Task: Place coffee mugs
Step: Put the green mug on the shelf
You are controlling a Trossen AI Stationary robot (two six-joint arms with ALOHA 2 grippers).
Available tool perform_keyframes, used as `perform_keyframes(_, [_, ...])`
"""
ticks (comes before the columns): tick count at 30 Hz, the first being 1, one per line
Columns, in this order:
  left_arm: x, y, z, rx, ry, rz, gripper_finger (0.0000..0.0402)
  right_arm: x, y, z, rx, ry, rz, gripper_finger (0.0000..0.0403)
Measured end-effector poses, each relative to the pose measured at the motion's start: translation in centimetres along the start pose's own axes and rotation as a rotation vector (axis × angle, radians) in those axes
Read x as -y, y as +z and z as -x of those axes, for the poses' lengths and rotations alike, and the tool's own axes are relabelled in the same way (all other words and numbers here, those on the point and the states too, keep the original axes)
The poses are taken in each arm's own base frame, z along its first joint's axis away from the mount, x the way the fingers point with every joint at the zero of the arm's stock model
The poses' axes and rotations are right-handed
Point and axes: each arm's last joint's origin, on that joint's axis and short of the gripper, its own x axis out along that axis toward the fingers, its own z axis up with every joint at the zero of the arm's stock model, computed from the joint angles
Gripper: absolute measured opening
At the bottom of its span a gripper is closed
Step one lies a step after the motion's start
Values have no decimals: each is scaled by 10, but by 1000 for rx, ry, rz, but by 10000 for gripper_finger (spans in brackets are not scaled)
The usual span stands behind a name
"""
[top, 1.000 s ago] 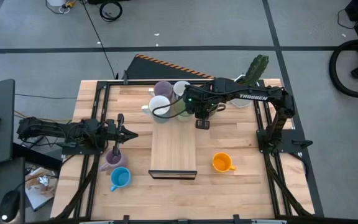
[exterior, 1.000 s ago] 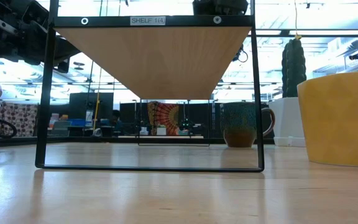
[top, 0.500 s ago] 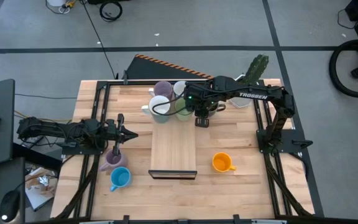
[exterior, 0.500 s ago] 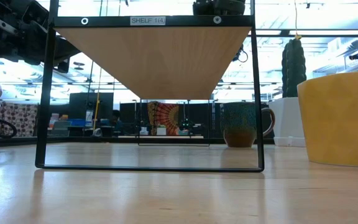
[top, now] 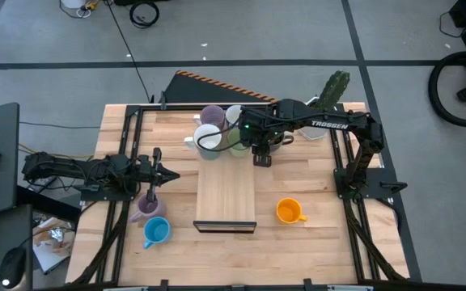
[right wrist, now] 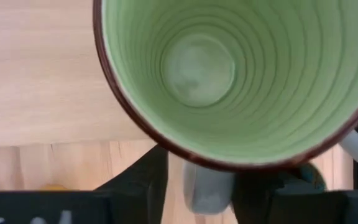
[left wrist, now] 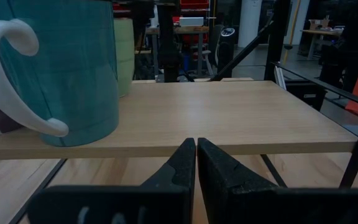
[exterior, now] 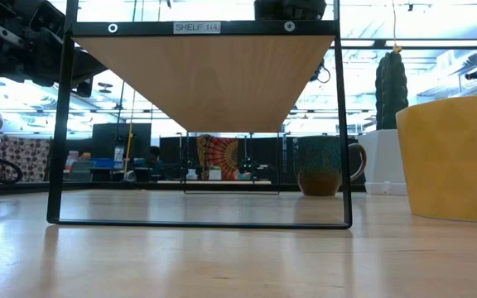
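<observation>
We see the right pincer [top: 259,148] above the far end of the wooden shelf [top: 226,192], its fingers [right wrist: 146,182] parted on either side of the green-lined mug's handle, where a second ago they sat closer on it. We judge this a release in progress: the mug stands upright on the shelf top, near its edge, beside the white mug [top: 208,139], the purple mug [top: 212,115] and another pale mug [top: 236,115] already clustered there. Whether the fingers are fully free of the handle we cannot tell.

The left pincer [top: 162,174] waits clenched and empty at the bench's [top: 314,234] left side, just beside a second purple mug [top: 146,204] and the blue mug [top: 155,231].

The orange mug [top: 288,211] sits alone on the bench to the right of the shelf. So three mugs at least are not yet placed.
</observation>
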Motion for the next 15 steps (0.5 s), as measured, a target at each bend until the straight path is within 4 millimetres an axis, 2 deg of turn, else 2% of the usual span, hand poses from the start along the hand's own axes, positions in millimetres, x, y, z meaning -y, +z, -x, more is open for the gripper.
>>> perform_keyframes(7, [0,0,0,0,0,0,23,0,-1,0,-7,1,-11,206])
perform_keyframes(15, [0,0,0,0,0,0,23,-2,-4,6,-12,3,-18,224])
